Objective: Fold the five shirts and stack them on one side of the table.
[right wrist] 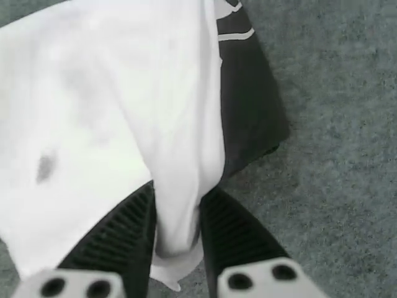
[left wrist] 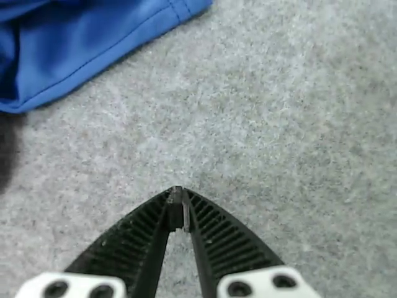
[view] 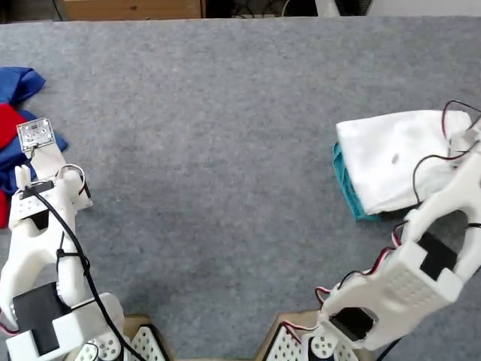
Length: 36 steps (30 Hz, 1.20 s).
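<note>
A folded white shirt (view: 391,158) lies on top of a teal shirt (view: 344,180) at the table's right side. In the right wrist view a dark shirt (right wrist: 248,112) lies under the white shirt (right wrist: 105,105). My right gripper (right wrist: 177,220) is shut on the white shirt's edge. At the left edge a blue shirt (view: 19,84) and a red shirt (view: 7,124) lie crumpled. My left gripper (left wrist: 178,211) is shut with nothing in it, over bare carpet just short of the blue shirt (left wrist: 80,43). In the high view the left arm (view: 41,195) sits beside that pile.
Grey carpet (view: 218,135) covers the table, with wide free room in the middle. Wooden furniture (view: 131,7) stands beyond the far edge. The arm bases (view: 301,342) stand at the near edge.
</note>
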Available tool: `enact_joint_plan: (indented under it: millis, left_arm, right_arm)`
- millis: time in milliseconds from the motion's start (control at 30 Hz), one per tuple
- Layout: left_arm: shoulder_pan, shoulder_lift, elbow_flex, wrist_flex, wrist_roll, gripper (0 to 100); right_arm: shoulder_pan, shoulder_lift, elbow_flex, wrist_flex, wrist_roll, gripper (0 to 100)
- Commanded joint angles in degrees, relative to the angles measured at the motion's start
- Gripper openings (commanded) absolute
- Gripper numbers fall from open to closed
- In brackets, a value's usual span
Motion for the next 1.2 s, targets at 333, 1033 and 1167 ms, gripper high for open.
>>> enact_joint_plan:
  millis: [333,1033,1167]
  left_arm:
    - [-0.4,-0.3,-0.9,-1.0,0.6,3]
    - [-0.2,-0.3,-0.1,-1.0,0.7,3]
    - [-0.2,-0.3,-0.1,-1.0,0.7,3]
  right_arm:
    - [2.3,1.6,-8.4,4.6,-1.4,24.2]
    - [-19.6,-24.6,6.0,19.0,-14.4,3.9]
    - [-25.9,-32.6,19.5,18.7,-15.4,1.3]
